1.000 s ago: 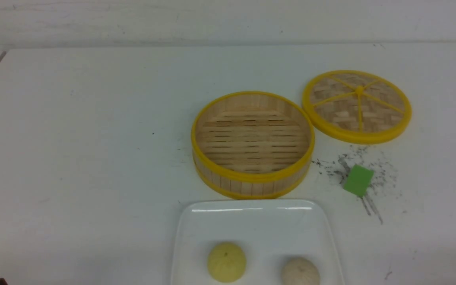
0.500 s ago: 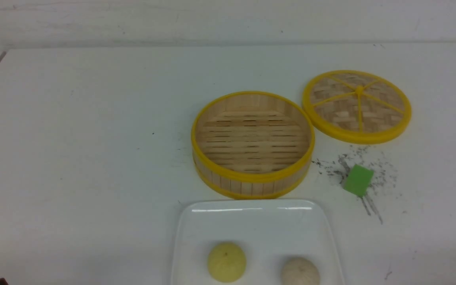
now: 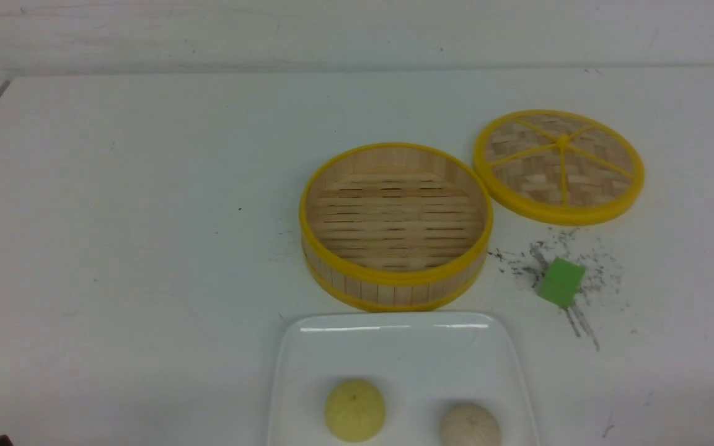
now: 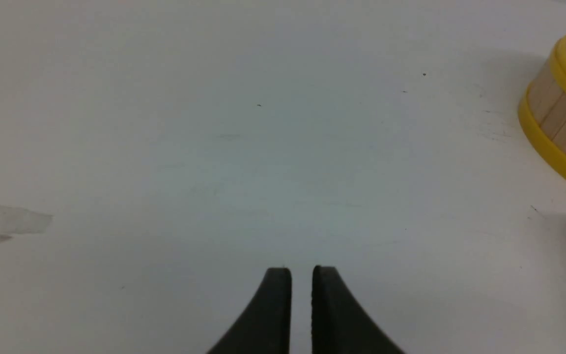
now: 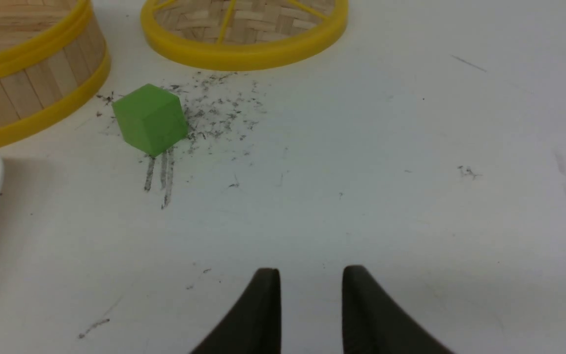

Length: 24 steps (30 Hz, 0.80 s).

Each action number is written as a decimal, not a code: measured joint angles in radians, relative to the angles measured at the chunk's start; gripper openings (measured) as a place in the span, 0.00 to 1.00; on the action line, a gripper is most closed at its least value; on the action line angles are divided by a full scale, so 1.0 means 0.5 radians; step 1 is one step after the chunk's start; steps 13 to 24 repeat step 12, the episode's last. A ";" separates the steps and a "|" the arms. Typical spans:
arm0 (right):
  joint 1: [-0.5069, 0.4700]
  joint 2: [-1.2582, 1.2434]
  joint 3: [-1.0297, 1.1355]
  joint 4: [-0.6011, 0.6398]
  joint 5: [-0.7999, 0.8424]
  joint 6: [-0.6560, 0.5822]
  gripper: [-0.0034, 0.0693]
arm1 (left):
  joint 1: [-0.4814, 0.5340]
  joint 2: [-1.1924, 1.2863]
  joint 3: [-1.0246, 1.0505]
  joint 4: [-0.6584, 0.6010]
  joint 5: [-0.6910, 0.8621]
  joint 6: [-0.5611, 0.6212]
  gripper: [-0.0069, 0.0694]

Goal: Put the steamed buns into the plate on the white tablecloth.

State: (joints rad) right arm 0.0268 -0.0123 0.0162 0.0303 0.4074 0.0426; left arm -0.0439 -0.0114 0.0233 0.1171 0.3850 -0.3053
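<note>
Front view gives me both steamed buns already on the plate (image 3: pixel 394 347), which lies on the white tablecloth (image 3: pixel 115 248) just on my side of the empty steamer basket (image 3: pixel 395 223): the yellow bun (image 3: pixel 354 409) on the plate's left half, the beige bun (image 3: pixel 470 425) on its right half, apart from each other. Neither bun has a long axis; both are domes sitting flat side down. I judge the task done, so no further pick is needed. My left gripper (image 4: pixel 301 270) hangs over bare cloth left of the plate, fingers nearly together with a thin slit between them and nothing held. My right gripper (image 5: pixel 311 271) hangs right of the plate, fingers parted a little and empty, with the green cube (image 5: pixel 150 119) and the woven lid (image 5: pixel 243 29) beyond it.
</note>
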 joint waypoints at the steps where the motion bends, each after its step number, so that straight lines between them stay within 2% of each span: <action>1: 0.000 0.000 0.000 0.000 0.000 0.000 0.33 | 0.000 0.000 0.000 0.000 0.000 0.000 0.22; 24: 0.000 0.000 0.000 0.000 0.000 0.000 0.35 | 0.000 0.000 0.000 0.003 0.000 0.000 0.24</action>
